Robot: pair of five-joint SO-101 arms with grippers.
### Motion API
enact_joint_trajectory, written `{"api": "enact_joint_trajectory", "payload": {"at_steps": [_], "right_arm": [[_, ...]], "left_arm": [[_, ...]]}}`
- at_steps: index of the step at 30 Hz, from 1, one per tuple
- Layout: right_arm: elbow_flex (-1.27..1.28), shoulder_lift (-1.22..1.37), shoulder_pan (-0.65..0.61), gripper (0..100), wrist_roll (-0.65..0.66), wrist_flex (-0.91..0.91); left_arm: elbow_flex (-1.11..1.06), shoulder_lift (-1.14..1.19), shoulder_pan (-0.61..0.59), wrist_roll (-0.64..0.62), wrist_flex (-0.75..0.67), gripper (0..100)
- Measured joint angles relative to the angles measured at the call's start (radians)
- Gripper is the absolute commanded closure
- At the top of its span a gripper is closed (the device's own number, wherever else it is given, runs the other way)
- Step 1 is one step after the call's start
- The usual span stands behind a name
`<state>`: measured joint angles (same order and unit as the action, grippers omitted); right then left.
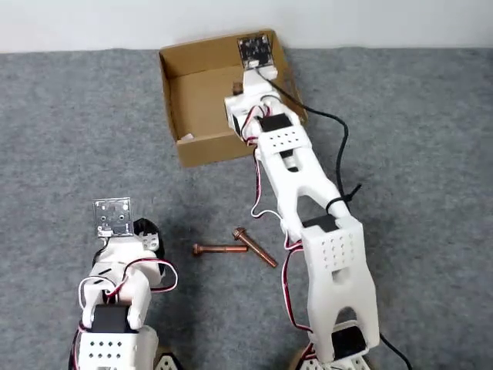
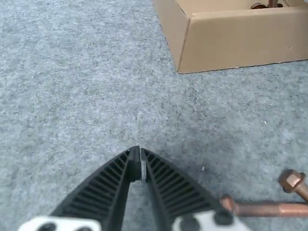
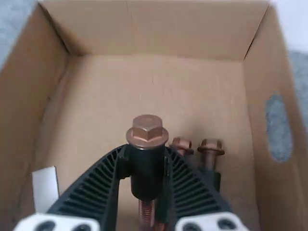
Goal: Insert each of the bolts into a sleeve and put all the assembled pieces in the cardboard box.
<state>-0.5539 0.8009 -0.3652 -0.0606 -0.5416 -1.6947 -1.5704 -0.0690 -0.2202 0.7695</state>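
Observation:
My right gripper (image 3: 147, 155) hangs inside the cardboard box (image 3: 159, 29), shut on a black sleeve (image 3: 146, 166) with a copper bolt (image 3: 147, 132) through it, held upright. Two more sleeved bolts (image 3: 197, 147) lie beside it by the box wall. In the high view the right arm (image 1: 296, 166) stretches over the box (image 1: 196, 89). Two bare copper bolts (image 1: 219, 248) (image 1: 256, 248) lie on the grey carpet between the arms. My left gripper (image 2: 139, 161) is shut and empty, low over the carpet, with the bolts (image 2: 262, 208) just off to one side.
Grey carpet covers the whole table. The box (image 2: 240, 41) sits at the far middle with an open top and a small white scrap inside its near corner. A black cable (image 1: 339, 139) trails from the right arm. Open carpet lies to the far left and right.

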Motion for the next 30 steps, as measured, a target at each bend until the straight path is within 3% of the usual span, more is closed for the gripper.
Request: {"api": "enact_joint_trajectory", "payload": {"at_steps": [4, 10, 18, 24, 30], "right_arm": [[-0.014, 0.025, 0.0, 97.4, 0.006, -0.072], [-0.028, 0.026, 0.0, 83.9, 0.035, -0.17], [-0.04, -0.026, 0.0, 90.4, 0.041, -0.284], [-0.04, -0.163, 0.0, 98.7, 0.041, -0.47], [-0.04, -0.308, 0.0, 99.0, 0.041, -0.646]], "left_arm": [[0.0, 0.0, 0.0, 0.0, 0.0, 99], [0.0, 0.0, 0.0, 0.0, 0.0, 99], [0.0, 0.0, 0.0, 0.0, 0.0, 99], [0.0, 0.0, 0.0, 0.0, 0.0, 99], [0.0, 0.0, 0.0, 0.0, 0.0, 99]]}}
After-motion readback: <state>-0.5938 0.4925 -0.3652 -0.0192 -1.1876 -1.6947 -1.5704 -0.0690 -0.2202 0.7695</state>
